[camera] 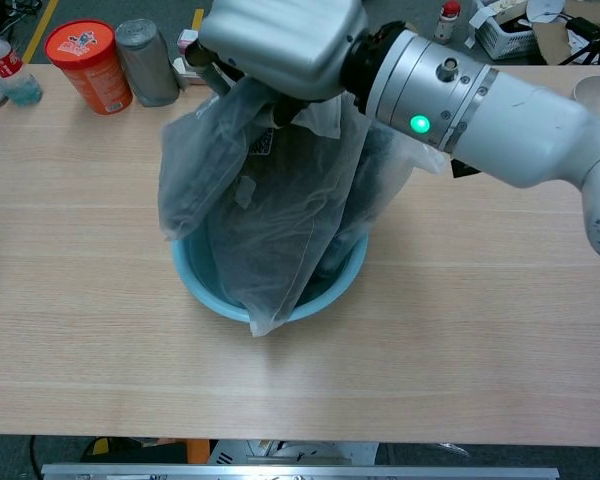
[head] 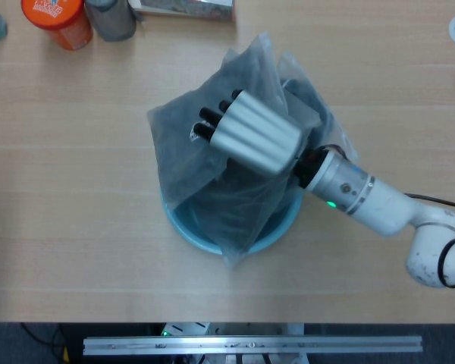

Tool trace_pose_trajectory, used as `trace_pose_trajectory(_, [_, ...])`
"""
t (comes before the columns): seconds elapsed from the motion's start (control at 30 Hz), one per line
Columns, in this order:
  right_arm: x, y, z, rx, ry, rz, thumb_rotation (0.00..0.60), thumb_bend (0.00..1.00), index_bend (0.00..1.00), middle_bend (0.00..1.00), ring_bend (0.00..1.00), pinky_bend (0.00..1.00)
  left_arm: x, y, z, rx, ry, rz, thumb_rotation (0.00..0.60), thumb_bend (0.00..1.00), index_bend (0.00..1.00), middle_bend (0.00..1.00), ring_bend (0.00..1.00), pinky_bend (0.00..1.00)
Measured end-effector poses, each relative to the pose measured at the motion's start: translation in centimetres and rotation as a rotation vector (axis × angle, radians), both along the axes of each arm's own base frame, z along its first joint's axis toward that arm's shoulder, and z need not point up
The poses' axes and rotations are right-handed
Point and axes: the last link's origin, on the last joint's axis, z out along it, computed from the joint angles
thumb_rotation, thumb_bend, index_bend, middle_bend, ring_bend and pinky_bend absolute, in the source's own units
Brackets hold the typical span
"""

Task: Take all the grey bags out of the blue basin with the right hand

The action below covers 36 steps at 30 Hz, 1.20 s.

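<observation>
Right robot hand (camera: pixel 275 45) is clamped on the top of the grey bags (camera: pixel 265 195), fingers (head: pixel 212 115) curled around the bunched plastic; in the head view the dark fingertips show against the bag. Bags hang from the grip, upper ends raised above the basin (camera: pixel 195 285), lower ends inside it, and one clear plastic corner droops over the near rim to the surface (camera: pixel 100 340). How many bags are in the bunch: can't tell, they overlap. One bag carries a small white label (camera: pixel 261 145) just under the hand. Basin sits mid-surface, upright. Forearm (camera: pixel 480 95) comes in from the right, green LED (camera: pixel 417 124) lit near the wrist. At the far left edge: orange tub (camera: pixel 88 65), grey can (camera: pixel 146 60) beside it, a box (camera: pixel 192 58) behind, and a bottle (camera: pixel 5 70) at the corner. Left robot hand shows in neither view.
</observation>
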Motion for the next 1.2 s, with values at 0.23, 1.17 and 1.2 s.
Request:
trace_pose_trajectory(0.23, [-1.6, -1.6, 5.6, -0.137, -0.128, -0.032, 0.600, 0.45, 0.91, 0.76, 0.76, 0.84, 0.3, 0.4, -0.2, -0.007, 0.000, -0.013, 0.600, 0.23, 0.30, 0.28, 0.24, 0.24])
trace_pose_trajectory(1.17, [-9.1, -9.5, 10.0, -0.382, -0.144, -0.412, 0.600, 0.45, 0.91, 0.76, 0.76, 0.84, 0.4, 0.2, -0.4, -0.007, -0.003, -0.008, 0.600, 0.23, 0.30, 0.28, 0.24, 0.24])
trace_pose_trajectory(1.2, [-9.1, -9.8, 9.7, -0.382, -0.143, -0.419, 0.600, 0.45, 0.91, 0.76, 0.76, 0.84, 0.4, 0.2, -0.4, -0.007, -0.002, -0.006, 0.600, 0.23, 0.30, 0.28, 0.24, 0.24])
